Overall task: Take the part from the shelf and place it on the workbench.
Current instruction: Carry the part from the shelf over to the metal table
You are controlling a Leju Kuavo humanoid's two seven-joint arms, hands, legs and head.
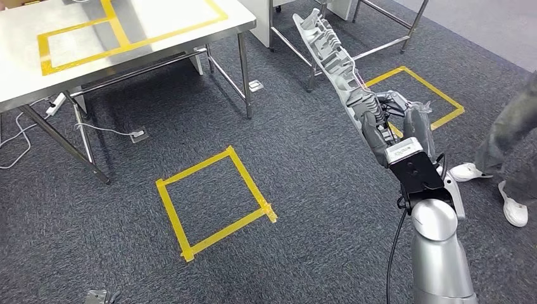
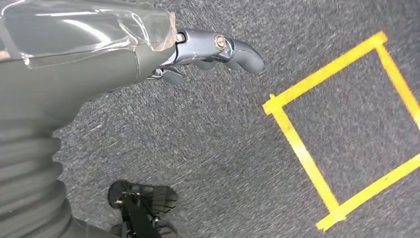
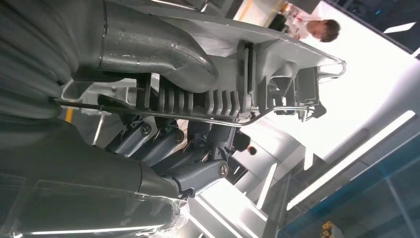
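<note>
From the head view we've got the right hand [image 1: 396, 126] out in front, wrapped round the lower end of the part [image 1: 332, 57], a long grey ribbed casting that sticks up and away over the carpet [image 1: 304, 190]. The workbench [image 1: 133, 31] with its yellow tape sits off to the upper left, well apart from the part. There's a taped square [image 1: 212, 202] on the floor and a person's legs [image 1: 506, 145] at the right edge

Left wrist view: the left hand [image 2: 208, 52] hangs over the carpet, fingers curled in a bit with nothing in them, though we can't really tell how tightly

Right wrist view: fingers [image 3: 163, 144] clamped against the part's ribs, thumb [image 3: 148, 49] on the other side
</note>
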